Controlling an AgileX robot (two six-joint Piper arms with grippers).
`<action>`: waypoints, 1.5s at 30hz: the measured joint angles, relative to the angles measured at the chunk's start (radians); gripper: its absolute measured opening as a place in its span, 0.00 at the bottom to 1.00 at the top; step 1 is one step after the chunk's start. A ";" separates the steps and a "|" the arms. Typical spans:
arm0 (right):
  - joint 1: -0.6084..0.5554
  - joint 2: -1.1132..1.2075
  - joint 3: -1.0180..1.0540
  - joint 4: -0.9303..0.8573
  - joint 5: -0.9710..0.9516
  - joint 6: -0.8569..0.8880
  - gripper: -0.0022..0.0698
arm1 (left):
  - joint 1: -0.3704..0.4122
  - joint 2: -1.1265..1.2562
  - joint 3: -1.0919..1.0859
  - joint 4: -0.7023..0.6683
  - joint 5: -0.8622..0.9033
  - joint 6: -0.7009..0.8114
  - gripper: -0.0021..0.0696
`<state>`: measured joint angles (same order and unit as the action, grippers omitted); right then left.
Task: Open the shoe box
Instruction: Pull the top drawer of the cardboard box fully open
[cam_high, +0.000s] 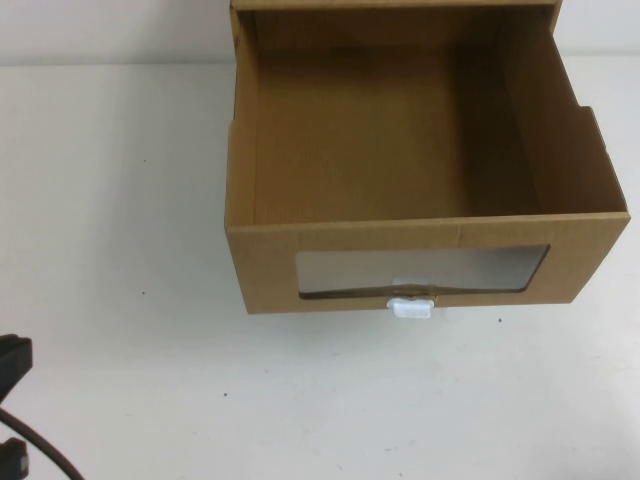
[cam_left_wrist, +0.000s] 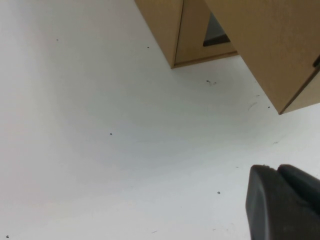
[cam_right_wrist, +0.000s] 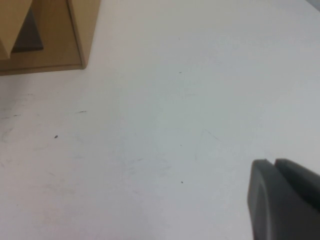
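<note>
Our shoe box (cam_high: 262, 268) stands open; left gripper (cam_left_wrist: 277, 172) and right gripper (cam_right_wrist: 275, 165), jaws shut and empty, hover over the table (cam_high: 120, 200), clear of it. We judge only parking remains.

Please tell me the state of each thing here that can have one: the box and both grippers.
shoe box: open at the top, nothing inside.
left gripper: fingers shut, holding nothing, over the table, apart from the box.
right gripper: fingers shut, holding nothing, over the table, apart from the box.
</note>
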<state>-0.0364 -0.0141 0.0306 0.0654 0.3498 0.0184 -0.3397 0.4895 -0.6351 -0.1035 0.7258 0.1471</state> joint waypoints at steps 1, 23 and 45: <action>0.000 0.000 0.000 0.000 0.000 0.000 0.00 | 0.000 0.000 0.000 0.000 0.000 0.000 0.03; 0.000 0.000 0.000 0.011 0.002 0.000 0.00 | 0.021 -0.328 0.385 0.103 -0.137 0.000 0.03; 0.000 0.000 0.000 0.013 0.002 -0.002 0.00 | 0.220 -0.499 0.659 0.045 -0.527 -0.060 0.02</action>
<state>-0.0364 -0.0141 0.0306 0.0784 0.3518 0.0166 -0.1196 -0.0091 0.0237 -0.0582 0.1992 0.0875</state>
